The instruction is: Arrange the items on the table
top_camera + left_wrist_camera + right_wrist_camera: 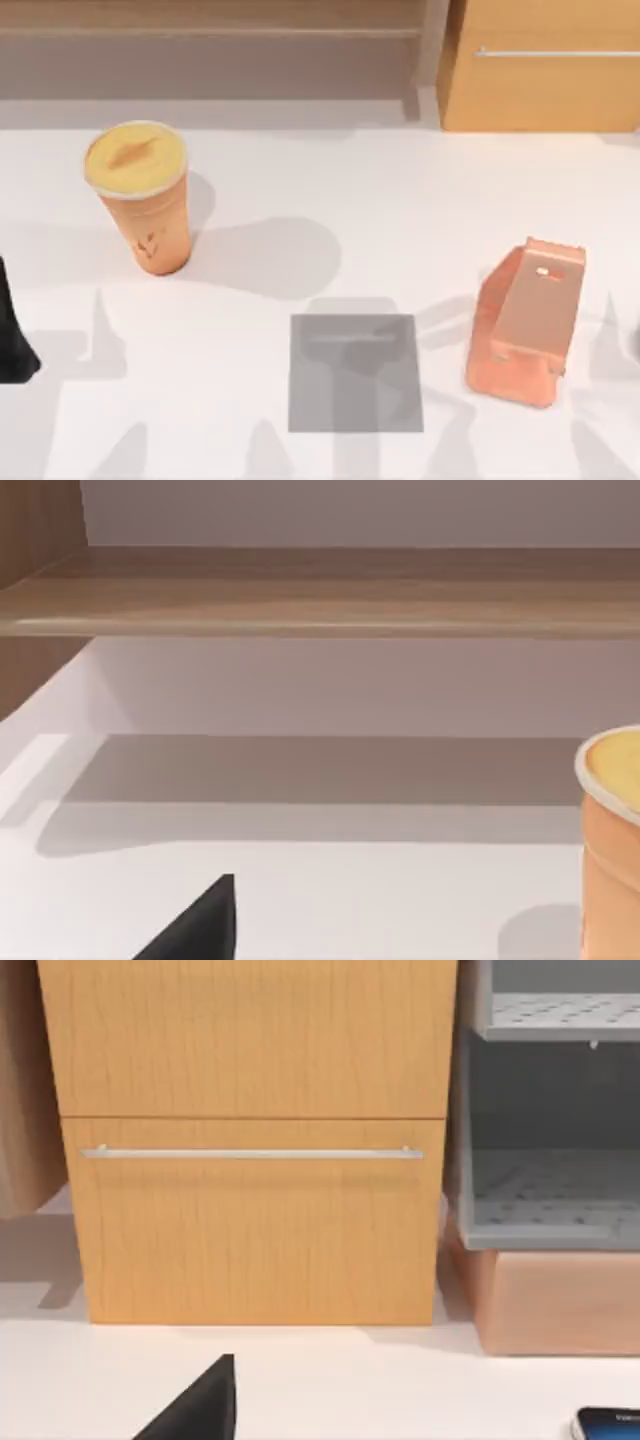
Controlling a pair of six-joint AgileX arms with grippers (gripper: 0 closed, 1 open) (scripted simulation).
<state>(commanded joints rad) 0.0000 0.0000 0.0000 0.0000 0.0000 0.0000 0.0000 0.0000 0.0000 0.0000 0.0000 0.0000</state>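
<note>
A tall orange cup (138,195) with a yellow lid stands upright on the white table (400,200) at the left. It shows again in the left wrist view as the cup (612,830) at the picture's edge. My left arm (12,335) sits at the table's left edge, in front of and to the left of the cup, with a black part of my left gripper (200,928) in its wrist view. A corner of the smartphone (610,1426) lies on the table in the right wrist view, near a black part of my right gripper (200,1408).
A flat grey mat (355,372) lies at the front centre. A copper-coloured stand (525,322) sits to its right. A wooden cabinet (545,65) with a metal handle stands at the back right, beside a grey shelf unit (550,1110). A low wooden ledge (200,40) runs along the back.
</note>
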